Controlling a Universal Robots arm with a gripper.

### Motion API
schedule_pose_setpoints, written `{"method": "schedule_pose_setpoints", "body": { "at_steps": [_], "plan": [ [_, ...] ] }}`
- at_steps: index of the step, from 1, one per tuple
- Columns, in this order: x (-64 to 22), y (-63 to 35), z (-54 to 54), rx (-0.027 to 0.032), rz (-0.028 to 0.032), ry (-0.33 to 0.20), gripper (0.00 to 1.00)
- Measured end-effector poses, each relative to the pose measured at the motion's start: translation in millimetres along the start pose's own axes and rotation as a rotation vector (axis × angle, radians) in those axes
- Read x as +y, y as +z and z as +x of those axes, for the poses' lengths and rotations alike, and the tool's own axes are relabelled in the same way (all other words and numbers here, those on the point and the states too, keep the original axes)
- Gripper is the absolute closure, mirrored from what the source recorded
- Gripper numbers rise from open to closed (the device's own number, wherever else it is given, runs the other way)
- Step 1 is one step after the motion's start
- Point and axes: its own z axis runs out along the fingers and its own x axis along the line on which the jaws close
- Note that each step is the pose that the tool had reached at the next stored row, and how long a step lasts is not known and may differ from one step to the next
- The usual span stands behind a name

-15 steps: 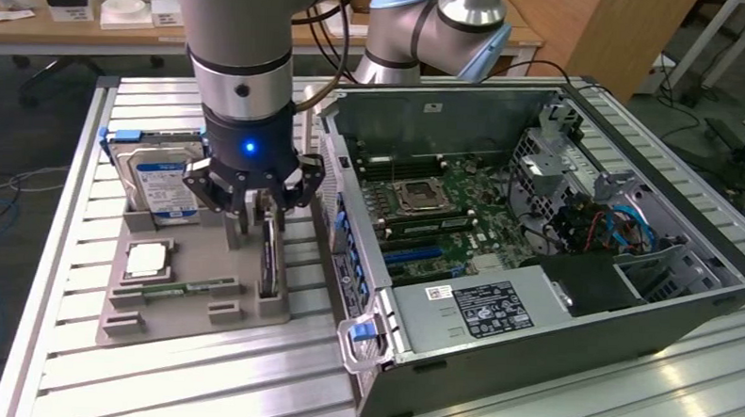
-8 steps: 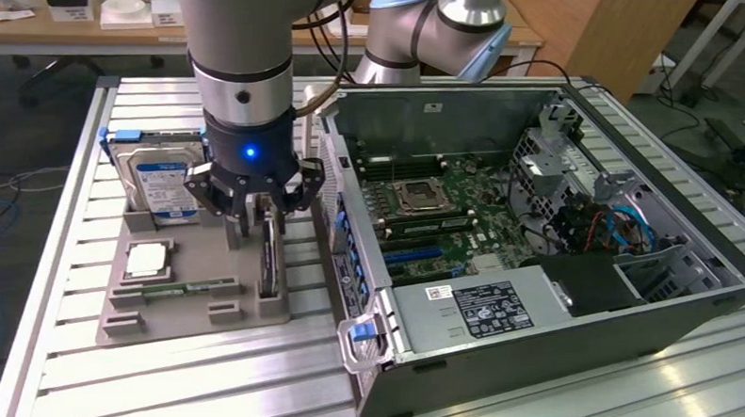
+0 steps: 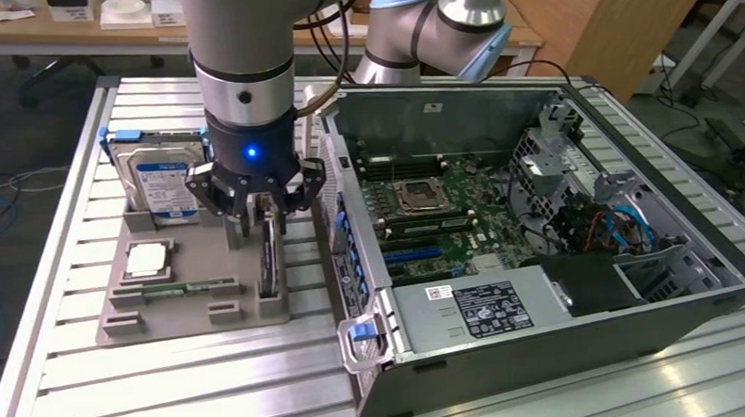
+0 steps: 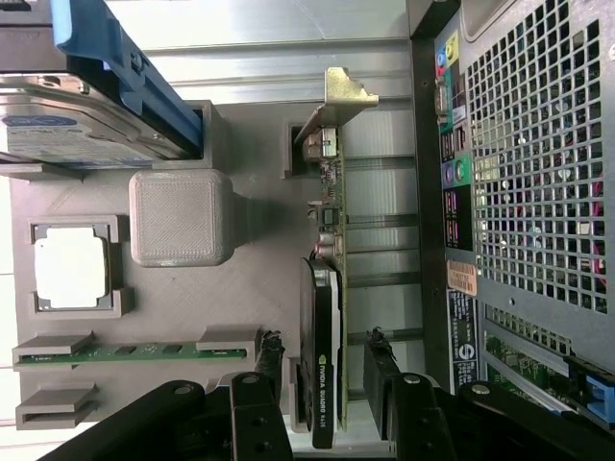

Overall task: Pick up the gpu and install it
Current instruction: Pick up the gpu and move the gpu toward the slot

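Right over the grey parts holder [image 3: 173, 318], the arm's gripper [image 3: 259, 224] hangs with its black fingers [image 4: 273, 360] set either side of the gpu [image 3: 270, 256]. The jaws are partly spread, and the wrist view shows a sliver of daylight between each finger and the card, so nothing is clamped. The gpu stands on its long edge in a slot along the holder's side nearest the open computer case [image 3: 532, 300], with its metal end bracket [image 4: 341, 96] at the far end from the fingers. Sharing the holder are a hard drive with a blue label [image 3: 158, 178], a square processor [image 3: 148, 258] and a green memory stick [image 3: 187, 288]. Holder and case sit side by side on a slatted aluminium table [image 3: 151, 387].
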Motion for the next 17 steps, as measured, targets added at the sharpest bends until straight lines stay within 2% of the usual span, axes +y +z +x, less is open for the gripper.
{"method": "schedule_pose_setpoints", "body": {
  "at_steps": [7,17],
  "plan": [
    [0.0,0.1,0.0,0.0000,0.0000,0.000,0.53],
    [-0.4,9.1,0.2,0.0000,0.0001,0.000,0.53]
  ]
}}
